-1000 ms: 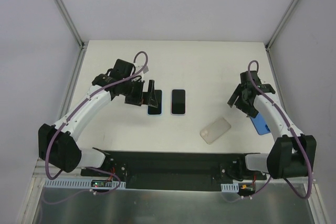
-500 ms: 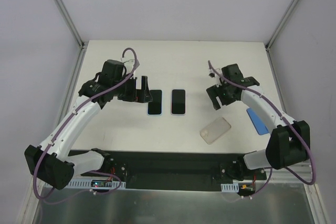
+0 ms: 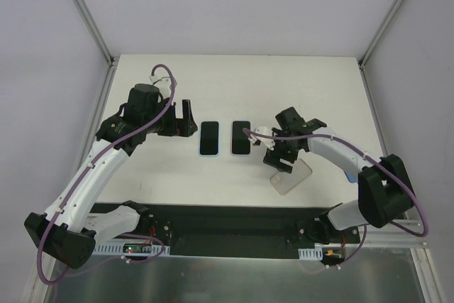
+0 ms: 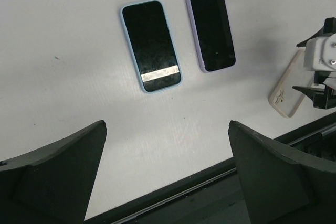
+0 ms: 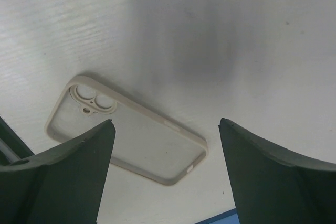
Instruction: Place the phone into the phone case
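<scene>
Two phones lie face up side by side mid-table: one with a light blue rim [image 3: 208, 138] [image 4: 150, 45] and one with a lilac rim [image 3: 241, 138] [image 4: 211, 29]. An empty beige phone case [image 3: 294, 176] [image 5: 131, 129] lies open side up to their right, and it also shows in the left wrist view [image 4: 286, 90]. My right gripper [image 3: 278, 160] [image 5: 167, 121] is open and empty, hovering just over the case's left end. My left gripper [image 3: 186, 117] [image 4: 167, 124] is open and empty, left of the blue-rimmed phone.
A blue flat object [image 5: 223, 219] lies right of the case, mostly under my right arm in the top view. The black base rail [image 3: 227, 221] runs along the near table edge. Frame posts stand at the back corners.
My right arm has swung left from the blue object to over the beige case. My left gripper has drawn back leftward off the blue-rimmed phone, which stays flat on the table.
</scene>
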Robot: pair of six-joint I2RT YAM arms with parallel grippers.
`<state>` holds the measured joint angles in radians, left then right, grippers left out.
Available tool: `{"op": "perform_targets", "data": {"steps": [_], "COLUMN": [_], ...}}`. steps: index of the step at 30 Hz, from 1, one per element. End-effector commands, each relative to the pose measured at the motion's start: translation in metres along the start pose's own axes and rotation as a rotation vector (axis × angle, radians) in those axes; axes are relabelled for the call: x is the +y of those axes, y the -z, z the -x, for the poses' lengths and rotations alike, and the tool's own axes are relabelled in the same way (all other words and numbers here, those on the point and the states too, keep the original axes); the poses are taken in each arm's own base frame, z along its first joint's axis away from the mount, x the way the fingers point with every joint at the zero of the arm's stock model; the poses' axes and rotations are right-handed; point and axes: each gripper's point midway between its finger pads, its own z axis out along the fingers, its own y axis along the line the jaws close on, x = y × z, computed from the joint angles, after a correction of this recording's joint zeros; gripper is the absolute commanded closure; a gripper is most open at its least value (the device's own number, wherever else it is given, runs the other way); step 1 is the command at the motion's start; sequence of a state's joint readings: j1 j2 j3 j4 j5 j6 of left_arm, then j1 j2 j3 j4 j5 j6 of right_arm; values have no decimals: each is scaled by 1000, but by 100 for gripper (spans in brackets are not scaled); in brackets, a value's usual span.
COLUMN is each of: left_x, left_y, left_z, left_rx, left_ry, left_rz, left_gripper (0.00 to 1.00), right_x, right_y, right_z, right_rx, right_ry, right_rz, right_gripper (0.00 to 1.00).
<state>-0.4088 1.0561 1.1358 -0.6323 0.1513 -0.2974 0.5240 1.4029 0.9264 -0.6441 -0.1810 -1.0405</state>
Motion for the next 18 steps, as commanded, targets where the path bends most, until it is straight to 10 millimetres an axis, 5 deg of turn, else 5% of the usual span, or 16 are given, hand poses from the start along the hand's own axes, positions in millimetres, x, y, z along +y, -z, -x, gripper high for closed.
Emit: {"op": "perform_targets", "data": {"steps": [1,15,18], "left_x": [7,17,25], "left_y": [3,3,8], "left_z": [5,9,14], "left_rx": [-38,-54,-81], "left_ry": [7,11,27], "left_rz": [37,79,104], "left_gripper": [1,1,1], "right_x": [8,8,7], "right_y": [-18,-53,-57], "right_z": [-12,-18,-21], "right_rx": [66,124,132], "right_ry": [84,110,113], "right_rz": [59,85,76], "right_gripper": [18,24,34]}}
